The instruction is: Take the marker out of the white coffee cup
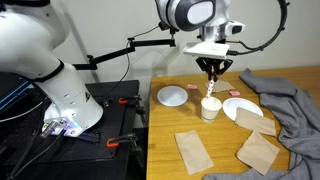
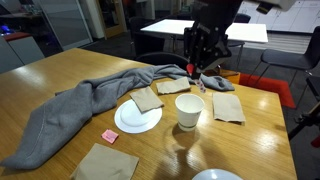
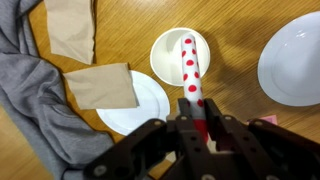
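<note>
The white coffee cup (image 1: 210, 109) stands upright on the wooden table; it also shows in an exterior view (image 2: 189, 111) and from above in the wrist view (image 3: 162, 48). The marker (image 3: 189, 62), white with red dots, is held upright in my gripper (image 3: 197, 116). It hangs over the cup's mouth (image 1: 209, 89). Whether its lower end is still inside the rim I cannot tell. My gripper (image 1: 211, 72) is directly above the cup and shut on the marker's upper end. In an exterior view the gripper (image 2: 203, 62) is dark and the marker is hard to make out.
A white plate (image 1: 173, 96) lies beside the cup, another with a brown napkin (image 1: 245, 110) on the other side. A grey cloth (image 1: 290, 100) lies at the table's edge. Brown napkins (image 1: 192, 150) (image 1: 258, 152) lie nearer. A small pink piece (image 2: 110, 135) is on the table.
</note>
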Controlling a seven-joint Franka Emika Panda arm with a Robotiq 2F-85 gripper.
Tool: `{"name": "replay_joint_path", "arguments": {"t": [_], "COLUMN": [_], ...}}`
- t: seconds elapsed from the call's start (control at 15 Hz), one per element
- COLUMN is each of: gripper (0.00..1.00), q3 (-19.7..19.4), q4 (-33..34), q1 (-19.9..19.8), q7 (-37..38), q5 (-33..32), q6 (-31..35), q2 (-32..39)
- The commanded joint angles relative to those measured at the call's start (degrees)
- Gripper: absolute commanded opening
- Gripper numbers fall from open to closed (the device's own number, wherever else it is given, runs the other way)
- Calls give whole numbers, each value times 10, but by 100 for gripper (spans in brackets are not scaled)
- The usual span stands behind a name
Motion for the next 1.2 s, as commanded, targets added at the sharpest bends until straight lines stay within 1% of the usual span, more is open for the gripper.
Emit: {"name": "replay_joint_path", "arguments": {"t": [0.0, 0.2, 0.4, 0.6, 0.73, 1.13], "gripper": [5, 5, 5, 5, 5, 5], "q3": [-7, -20, -44, -70, -84, -103], "q4": [-43, -38, -29, -26, -21, -7], "q1": [8, 8, 1, -5, -10, -19], "q7": [54, 79, 104, 105, 108, 153], "q5": [21, 50, 72, 102, 108, 74], "q6": [-60, -140, -195, -206, -210, -195], "q2": [-96, -130, -136, -124, -115, -56]}}
